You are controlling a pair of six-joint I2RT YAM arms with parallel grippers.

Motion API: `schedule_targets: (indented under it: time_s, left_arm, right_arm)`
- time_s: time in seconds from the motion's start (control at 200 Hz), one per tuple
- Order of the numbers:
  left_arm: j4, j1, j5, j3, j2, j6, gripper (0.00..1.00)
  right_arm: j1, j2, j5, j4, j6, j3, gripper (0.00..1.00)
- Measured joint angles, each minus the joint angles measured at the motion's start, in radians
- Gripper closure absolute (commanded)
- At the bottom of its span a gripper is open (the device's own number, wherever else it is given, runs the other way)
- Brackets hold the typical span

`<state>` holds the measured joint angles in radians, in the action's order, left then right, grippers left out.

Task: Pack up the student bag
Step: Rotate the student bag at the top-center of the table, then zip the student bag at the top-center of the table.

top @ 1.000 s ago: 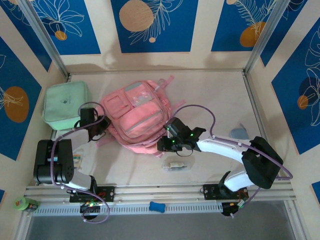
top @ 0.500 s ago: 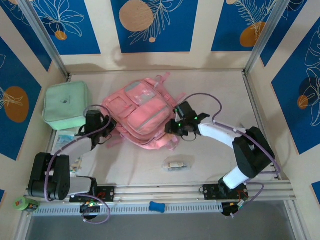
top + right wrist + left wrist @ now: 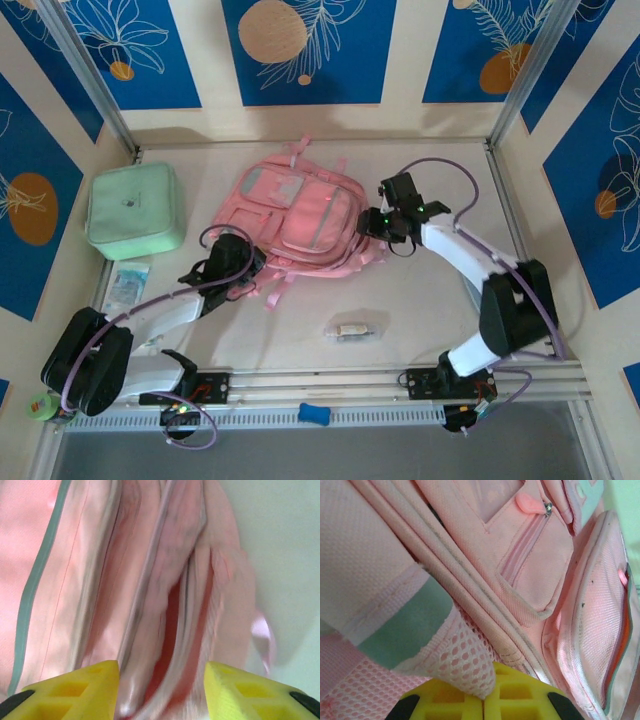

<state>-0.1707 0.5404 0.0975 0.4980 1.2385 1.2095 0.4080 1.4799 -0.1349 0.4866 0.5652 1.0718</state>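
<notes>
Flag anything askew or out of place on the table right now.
The student bag lies flat and skewed, one strap trailing toward the near edge. The left gripper is shut on its mesh side pocket; the right gripper is open at its right side. A small packet lies loose outside the bag.

Pink student bag (image 3: 300, 220) lies flat mid-table, front pockets up.

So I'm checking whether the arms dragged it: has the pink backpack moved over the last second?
Yes. The student bag has shifted right, away from the mint green case, and rotated.
</notes>
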Motion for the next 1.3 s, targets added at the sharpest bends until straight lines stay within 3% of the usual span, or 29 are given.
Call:
schedule_targets:
  time_s: [0.125,0.285,0.47,0.585,0.91,1.301]
  left_arm:
    - [0.000,0.043,0.039,0.000,0.000,0.037,1.00]
    - [-0.001,0.078,0.079,-0.006,0.000,0.079,1.00]
    - [-0.002,0.099,0.099,-0.006,0.000,0.104,1.00]
    - [-0.004,0.113,0.107,-0.006,0.000,0.120,1.00]
    - [-0.012,0.134,0.113,-0.006,0.000,0.130,1.00]
    - [-0.028,0.137,0.114,-0.014,-0.020,0.145,1.00]
  right_arm:
    - [0.157,-0.117,-0.107,0.092,0.013,-0.037,0.50]
    - [0.409,-0.127,-0.214,0.129,0.080,-0.075,0.53]
    - [0.640,0.000,-0.332,0.067,0.135,-0.075,0.56]
    - [0.731,0.109,-0.388,0.002,0.154,-0.032,0.56]
    - [0.755,0.267,-0.492,-0.110,0.234,0.090,0.62]
    - [0.724,0.278,-0.517,-0.214,0.235,0.078,0.71]
